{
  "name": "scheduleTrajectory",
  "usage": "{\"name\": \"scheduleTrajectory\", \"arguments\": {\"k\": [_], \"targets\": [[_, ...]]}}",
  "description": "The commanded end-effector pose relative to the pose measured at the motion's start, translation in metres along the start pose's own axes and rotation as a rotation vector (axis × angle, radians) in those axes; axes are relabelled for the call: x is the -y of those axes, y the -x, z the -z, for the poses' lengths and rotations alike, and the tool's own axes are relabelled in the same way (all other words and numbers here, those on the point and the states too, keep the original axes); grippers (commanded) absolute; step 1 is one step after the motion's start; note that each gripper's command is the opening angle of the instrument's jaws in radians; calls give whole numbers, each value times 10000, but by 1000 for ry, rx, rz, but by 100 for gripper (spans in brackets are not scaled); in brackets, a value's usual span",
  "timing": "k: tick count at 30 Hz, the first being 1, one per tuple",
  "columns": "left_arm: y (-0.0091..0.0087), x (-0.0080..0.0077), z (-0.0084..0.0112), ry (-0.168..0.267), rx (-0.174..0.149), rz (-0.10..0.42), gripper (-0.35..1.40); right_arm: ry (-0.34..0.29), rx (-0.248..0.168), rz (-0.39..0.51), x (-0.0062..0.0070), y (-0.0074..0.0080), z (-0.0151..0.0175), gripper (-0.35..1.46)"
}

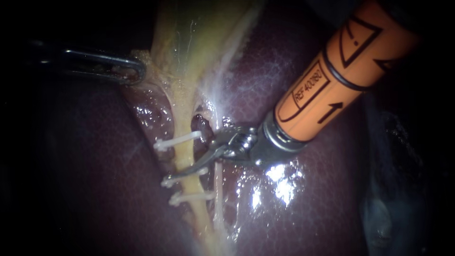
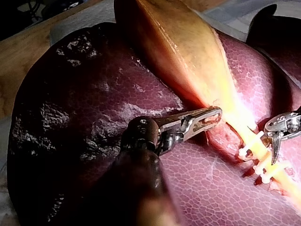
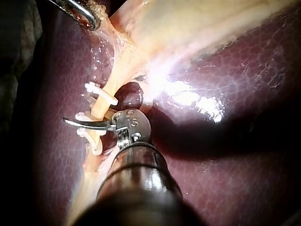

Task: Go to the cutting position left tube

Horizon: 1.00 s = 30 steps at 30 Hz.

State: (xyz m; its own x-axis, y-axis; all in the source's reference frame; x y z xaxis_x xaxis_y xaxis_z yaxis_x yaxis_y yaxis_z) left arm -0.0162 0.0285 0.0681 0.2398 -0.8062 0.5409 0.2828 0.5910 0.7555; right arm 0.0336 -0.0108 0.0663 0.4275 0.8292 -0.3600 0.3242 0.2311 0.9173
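Upper right of the endoscope frame: right instrument (image 1: 189,168), orange shaft slanting down toward the centre, wrist bent, slim blades pointing left and slightly down. One blade lying across the front of the left tube (image 1: 184,159), between the top and the middle of 3 white clips (image 1: 177,141), tip reaching just past the tube beside the middle clip. Jaws apparently open, the other blade behind the tube, only 1 thin sliver showing in the right wrist view, though hard to be sure at this angle.

Upper left of the frame: left instrument (image 1: 137,71), dark shaft nearly level, jaws clamped on the edge of the gallbladder (image 1: 189,38) at the narrow end of the sac.

Yellow left tube running from that narrow end down the middle of the frame, over the dark liver (image 1: 85,180). Just right of it, a thinner pale tube (image 1: 219,185).
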Motion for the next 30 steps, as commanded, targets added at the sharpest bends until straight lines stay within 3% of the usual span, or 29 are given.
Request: {"name": "scheduleTrajectory", "arguments": {"k": [1, 11, 22, 30], "targets": [[0, 0, 0, -2, -1, 0, -35, -4, -4, 38, -1, -1, -2, 133], [0, 0, 0, -2, -1, 0, -35, -25, -52, 149, -4, -10, -19, 135], [0, 0, 1, -2, -1, 0, -35, -38, -59, 317, 44, -36, -23, 131], [0, 0, 1, -2, -1, 0, -35, -31, -71, 352, 51, -45, -17, 131]]}}
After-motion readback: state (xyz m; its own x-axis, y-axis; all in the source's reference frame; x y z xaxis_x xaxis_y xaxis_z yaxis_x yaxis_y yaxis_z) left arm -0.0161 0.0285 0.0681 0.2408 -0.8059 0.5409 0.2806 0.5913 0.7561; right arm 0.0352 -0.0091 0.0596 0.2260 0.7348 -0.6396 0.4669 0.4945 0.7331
